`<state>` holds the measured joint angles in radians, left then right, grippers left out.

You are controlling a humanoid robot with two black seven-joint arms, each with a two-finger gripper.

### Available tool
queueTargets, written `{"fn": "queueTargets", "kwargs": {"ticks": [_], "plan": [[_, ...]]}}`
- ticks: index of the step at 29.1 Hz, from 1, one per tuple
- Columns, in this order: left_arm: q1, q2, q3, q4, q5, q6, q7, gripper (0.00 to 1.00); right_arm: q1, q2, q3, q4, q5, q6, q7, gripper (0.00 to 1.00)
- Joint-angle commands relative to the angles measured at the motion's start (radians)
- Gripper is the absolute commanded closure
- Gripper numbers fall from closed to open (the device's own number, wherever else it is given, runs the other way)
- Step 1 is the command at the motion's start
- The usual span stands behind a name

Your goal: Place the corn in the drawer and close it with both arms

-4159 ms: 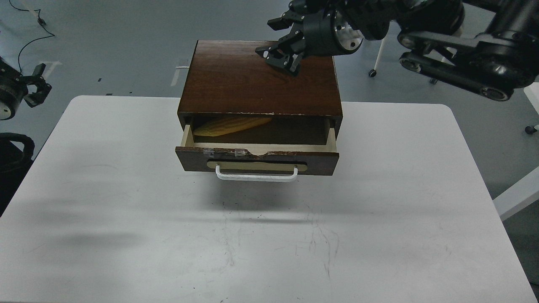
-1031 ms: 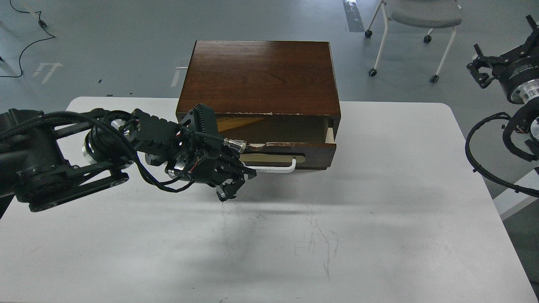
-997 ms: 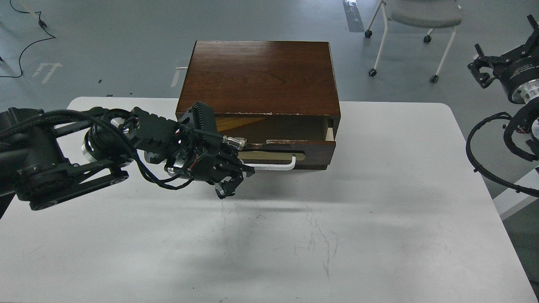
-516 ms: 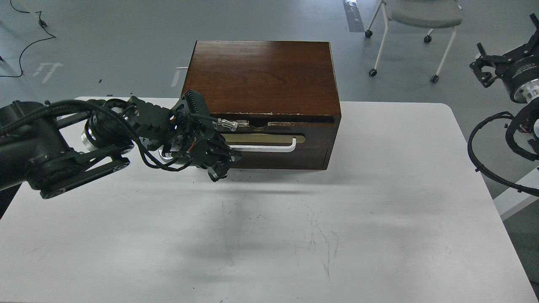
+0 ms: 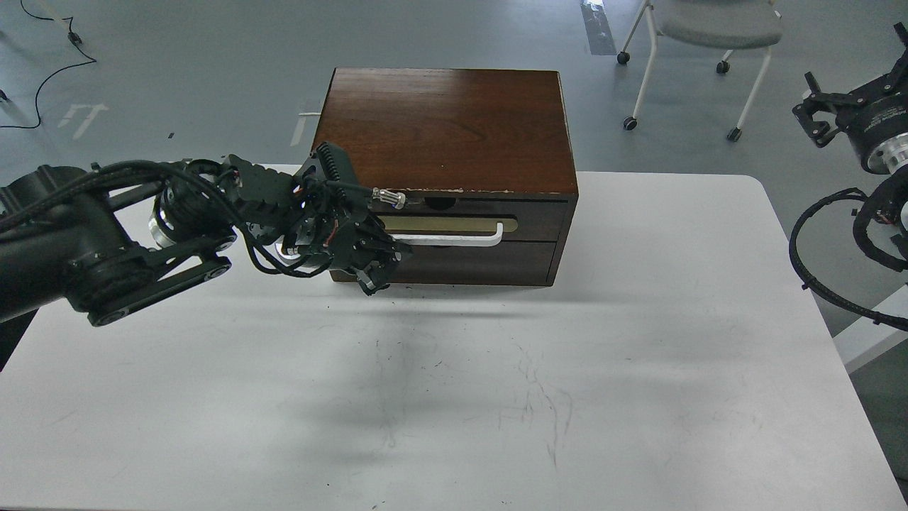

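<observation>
The drawer [image 5: 461, 226] sits flush in the cabinet [image 5: 443, 128]. My left gripper [image 5: 379, 264] rests against the drawer's left end; I cannot tell its grip. My right gripper [image 5: 826, 113] hangs released, well right of the cabinet.

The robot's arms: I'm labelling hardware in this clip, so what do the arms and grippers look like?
Both arms are matte black with silver metal rings at the joints. The left arm has a flat black link with round ends and loose black cables looping to the left gripper, which carries a ribbed black block and a small silver connector. The right gripper is black on a silver ring, with a thick black cable loop below.
</observation>
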<state>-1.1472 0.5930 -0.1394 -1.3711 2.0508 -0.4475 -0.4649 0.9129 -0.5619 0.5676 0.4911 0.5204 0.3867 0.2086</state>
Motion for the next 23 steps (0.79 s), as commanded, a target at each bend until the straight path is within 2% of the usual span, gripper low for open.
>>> {"fn": "queueTargets", "kwargs": {"ticks": [1,3,5,6,7,8,10,11,13,18,23], "plan": [[-0.002,0.053,-0.041,-0.012,-0.24,-0.004,-0.024,1.0,0.0,0.0,0.0,0.001,0.0,0.001,0.0,0.0],[0.0,0.07,-0.071,-0.013,-0.346,-0.007,-0.024,1.0,-0.002,0.0,0.0,0.0,0.0,0.001,0.0,0.0],[0.004,0.096,-0.13,-0.006,-0.531,-0.014,-0.024,0.74,0.0,0.0,0.0,0.0,0.0,0.0,0.002,0.0],[0.011,0.108,-0.175,0.003,-0.658,-0.014,-0.024,0.45,-0.002,0.0,0.0,0.003,0.0,0.003,0.009,0.0],[0.017,0.117,-0.208,0.024,-0.798,-0.01,-0.018,0.13,-0.002,0.0,0.0,0.01,0.0,0.008,0.015,0.0],[0.02,0.122,-0.221,0.046,-0.873,-0.01,-0.002,0.08,-0.002,0.0,0.003,0.011,0.0,0.014,0.018,0.0],[0.02,0.157,-0.236,0.111,-1.046,-0.014,0.038,0.05,0.0,-0.001,0.011,0.009,0.0,0.038,0.026,0.0],[0.02,0.171,-0.239,0.138,-1.105,-0.013,0.043,0.03,0.004,-0.001,0.011,0.009,0.0,0.044,0.028,0.0],[0.02,0.185,-0.259,0.258,-1.336,-0.004,0.04,0.03,0.018,-0.001,0.011,0.007,0.0,0.046,0.028,0.0],[0.056,0.177,-0.261,0.455,-1.697,-0.028,0.043,0.02,0.026,0.004,0.021,-0.003,0.0,0.04,0.025,0.0],[0.099,0.116,-0.264,0.665,-2.012,-0.041,0.052,0.02,0.017,0.014,0.061,0.001,0.003,0.049,0.028,0.0]]}}
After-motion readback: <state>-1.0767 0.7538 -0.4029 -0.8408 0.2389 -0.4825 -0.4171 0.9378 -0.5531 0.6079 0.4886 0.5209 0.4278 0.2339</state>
